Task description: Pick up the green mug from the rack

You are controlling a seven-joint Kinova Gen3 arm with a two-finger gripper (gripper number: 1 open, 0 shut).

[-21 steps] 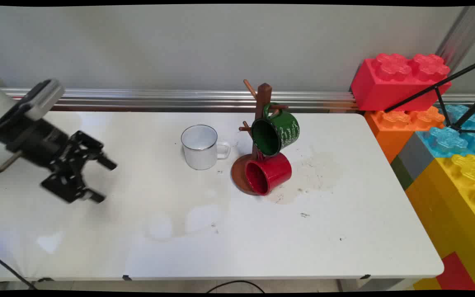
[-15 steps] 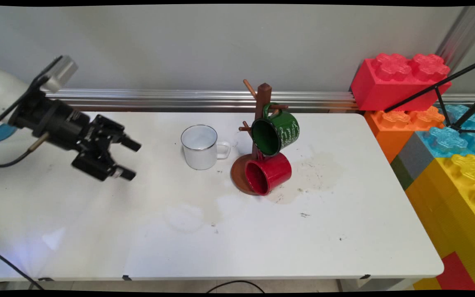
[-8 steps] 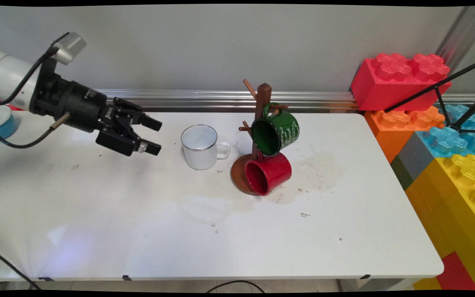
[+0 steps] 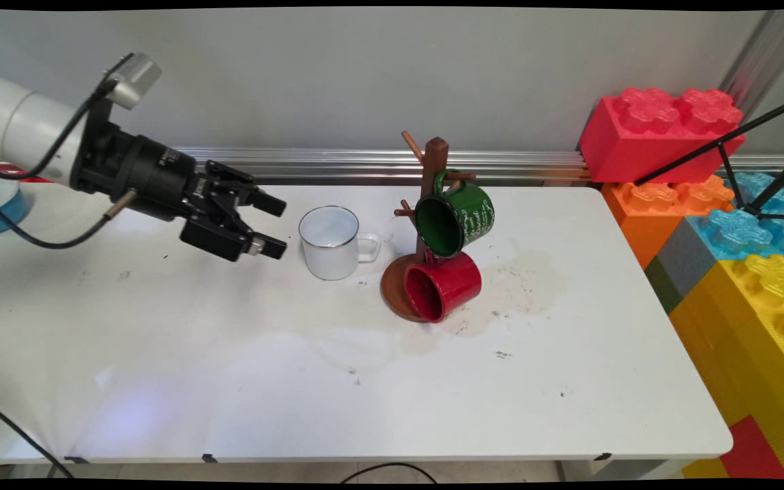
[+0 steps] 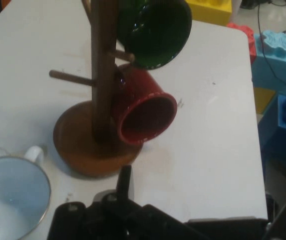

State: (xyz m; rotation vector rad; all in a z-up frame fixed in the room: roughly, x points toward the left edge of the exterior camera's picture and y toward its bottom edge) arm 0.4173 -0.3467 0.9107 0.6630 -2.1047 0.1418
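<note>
I have the end effector (image 4: 275, 226) with fingers apart, empty, just left of the white mug (image 4: 331, 243) on the counter (image 4: 160, 354). Mug upright, handle right, near the mug tree (image 4: 426, 224). Probably keep level, straddle one wall, avoid nudging.
</note>
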